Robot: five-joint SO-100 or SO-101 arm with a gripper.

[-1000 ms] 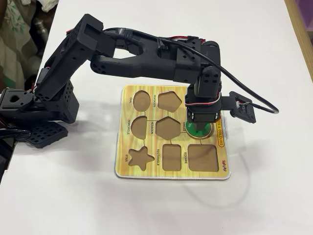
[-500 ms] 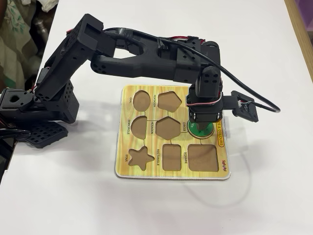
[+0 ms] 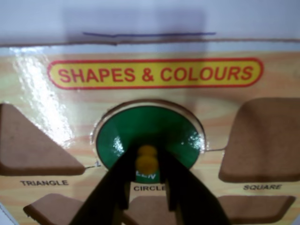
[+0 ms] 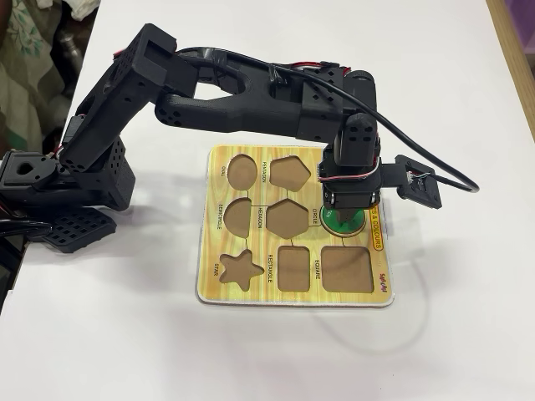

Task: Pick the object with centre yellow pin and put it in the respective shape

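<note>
Almost done: in the wrist view, the green disc [image 3: 149,136] with its yellow knob [image 3: 147,158] sits inside the round cut-out [image 3: 199,123] labelled CIRCLE on the puzzle board [image 3: 154,73], a thin crescent of brown recess showing along the disc's upper right edge. The pincer [image 3: 146,187] is clenched on the knob, one dark finger on either side of it. Whether the disc lies fully flat cannot be told from this angle. The triangle recess [image 3: 28,150] and square recess [image 3: 262,138] on either side stand empty.

Seen from the fixed view, the black arm [image 4: 251,104] reaches over the board [image 4: 217,288] on the white surface [image 4: 109,334], the pincer [image 4: 343,219] pointing straight down at the disc [image 4: 343,224] in the circular cut-out, mostly hidden beneath it. By these pictures, what remains is to let go of the knob and lift clear.
</note>
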